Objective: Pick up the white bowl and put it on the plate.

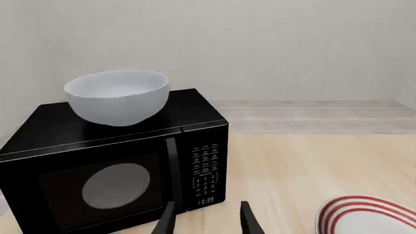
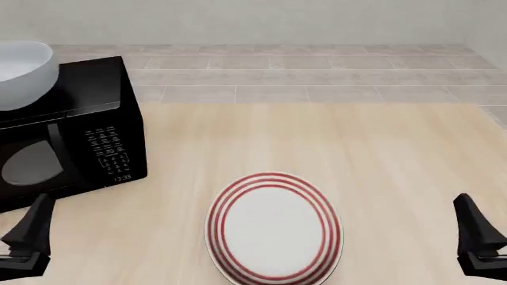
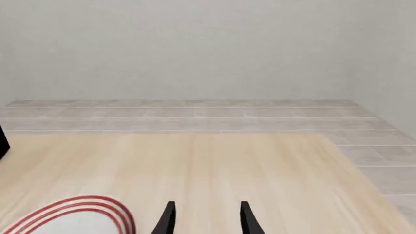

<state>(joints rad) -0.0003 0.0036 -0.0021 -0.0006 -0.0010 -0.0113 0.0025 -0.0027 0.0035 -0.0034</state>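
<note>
The white bowl [image 1: 118, 96] [image 2: 22, 73] stands upright on top of a black microwave [image 1: 110, 165] [image 2: 75, 130] at the table's far left. The plate [image 2: 273, 227] [image 1: 367, 217] [image 3: 71, 217], flat with red rings, lies near the table's front middle. My left gripper [image 1: 206, 222] [image 2: 28, 237] hovers open at the front left, in front of the microwave's door, nothing between its fingers. My right gripper [image 3: 204, 219] [image 2: 475, 237] is open at the front right, to the right of the plate and apart from it.
The wooden table [image 2: 357, 154] ends at a tiled floor [image 2: 301, 71] behind it, with a plain wall beyond. The microwave's keypad [image 1: 205, 173] faces my left gripper.
</note>
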